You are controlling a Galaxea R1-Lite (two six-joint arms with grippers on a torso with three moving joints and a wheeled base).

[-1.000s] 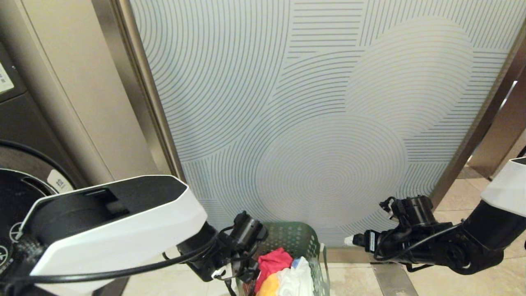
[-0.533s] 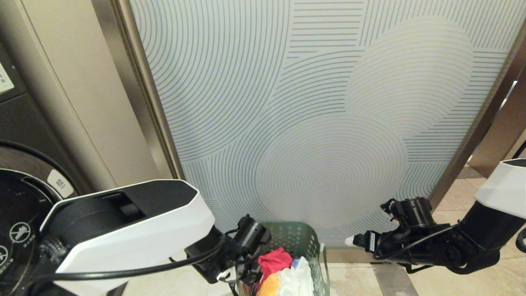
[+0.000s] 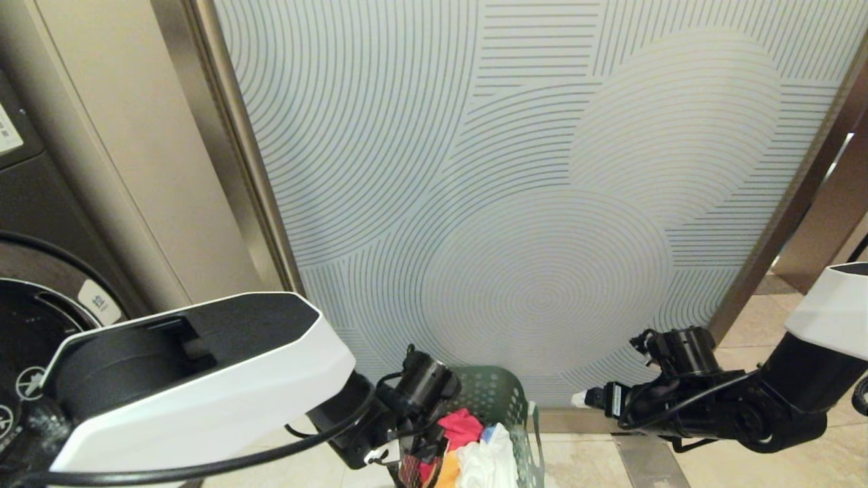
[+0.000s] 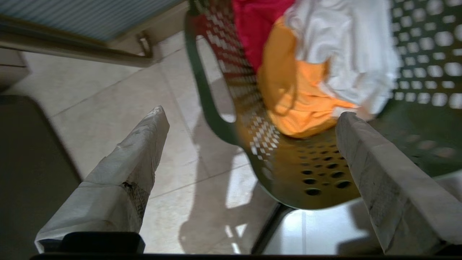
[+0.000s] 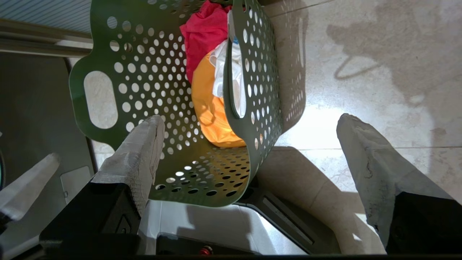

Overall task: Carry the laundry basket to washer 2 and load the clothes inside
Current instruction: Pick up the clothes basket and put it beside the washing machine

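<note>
The dark-green perforated laundry basket (image 3: 498, 396) sits on the floor at the bottom middle of the head view. It holds the clothes: a red piece (image 4: 256, 25), an orange one (image 4: 288, 90) and a white one (image 4: 346, 47). My left gripper (image 4: 252, 112) is open astride the basket's left rim, one finger over the floor, the other over the inside. My right gripper (image 5: 251, 118) is open in the air near the basket's right wall with its loop handle (image 5: 234, 90), gripping nothing. A dark grey washer (image 3: 27, 318) stands at far left; its number does not show.
A frosted glass panel (image 3: 542, 203) with curved lines, in a metal frame, stands right behind the basket. A beige wall panel (image 3: 135, 169) separates it from the washer. Tiled floor (image 5: 361, 54) lies to the right. My white base (image 5: 202, 224) is just under the basket's near edge.
My left wrist has shifted a little to the right, closer over the basket, and now covers part of the red cloth. The right arm has hardly moved.
</note>
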